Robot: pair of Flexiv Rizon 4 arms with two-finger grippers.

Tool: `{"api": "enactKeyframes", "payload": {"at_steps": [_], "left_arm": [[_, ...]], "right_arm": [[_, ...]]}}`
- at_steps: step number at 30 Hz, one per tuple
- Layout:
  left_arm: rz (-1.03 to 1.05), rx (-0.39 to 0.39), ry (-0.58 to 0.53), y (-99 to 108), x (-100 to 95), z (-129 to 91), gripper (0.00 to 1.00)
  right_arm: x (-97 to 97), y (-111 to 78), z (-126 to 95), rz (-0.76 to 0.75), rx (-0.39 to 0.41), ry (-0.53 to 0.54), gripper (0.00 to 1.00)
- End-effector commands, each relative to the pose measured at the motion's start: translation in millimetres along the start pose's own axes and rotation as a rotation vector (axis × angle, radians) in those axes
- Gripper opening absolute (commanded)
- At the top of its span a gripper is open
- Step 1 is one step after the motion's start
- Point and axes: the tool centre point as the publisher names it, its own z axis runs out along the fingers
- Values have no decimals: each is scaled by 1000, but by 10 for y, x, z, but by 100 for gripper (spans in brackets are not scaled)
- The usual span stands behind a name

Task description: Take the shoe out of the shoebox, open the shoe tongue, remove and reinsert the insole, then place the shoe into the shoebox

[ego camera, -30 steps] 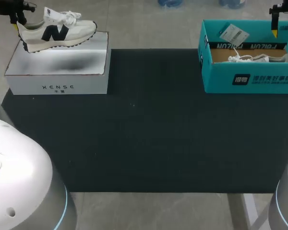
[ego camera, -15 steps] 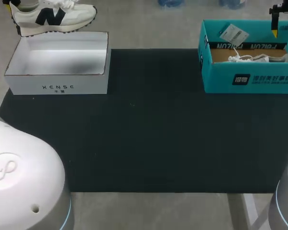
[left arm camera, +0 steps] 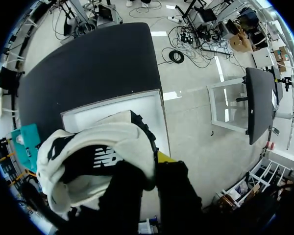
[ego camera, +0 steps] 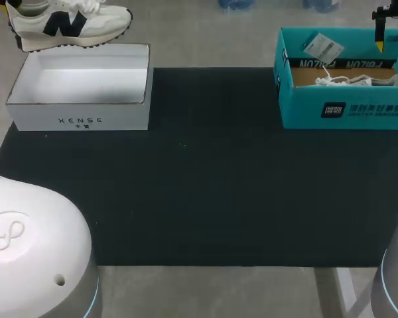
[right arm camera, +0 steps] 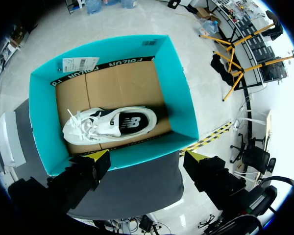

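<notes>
- Shoe (ego camera: 69, 23), cream and soft-looking with a dark logo and ridged sole, has risen clear of the white box (ego camera: 79, 116) within the last second. The left end effector (left arm camera: 147, 169) clamps its heel, so the take-out step looks done.
- Cardboard of that box is matte and square-cornered; the worktop (ego camera: 212, 192) is dark and felt-like.
- Right end effector (right arm camera: 147, 157) hangs released above the teal box (ego camera: 345, 109), which holds a second shoe (right arm camera: 110, 122).
</notes>
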Motion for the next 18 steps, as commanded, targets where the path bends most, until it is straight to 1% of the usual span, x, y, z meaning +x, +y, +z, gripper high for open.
{"api": "enactKeyframes", "payload": {"at_steps": [1,5,6,10,12,15,16,18], "left_arm": [[0,-277,3,-89,-14,-14,0],[0,-277,3,-89,-14,-14,0],[17,-282,-10,-168,-86,-18,0],[57,-310,-24,-569,-462,-20,0],[75,-317,-36,-829,-685,-28,0],[96,-332,-16,-1206,-1039,-31,0],[102,-326,-24,-1332,-1149,-41,0],[105,-353,-9,-1562,-1380,-77,0]], "right_arm": [[-3,-3,-1,1,-1,1,100],[-3,-3,-1,1,-1,1,100],[-3,-3,-1,1,-1,1,100],[-3,-3,-1,1,-1,1,100],[-3,-3,-1,1,-1,1,100],[-3,-3,-1,1,-1,1,100],[-3,-3,-1,1,-1,1,100],[-3,-3,-1,1,-1,1,100]]}}
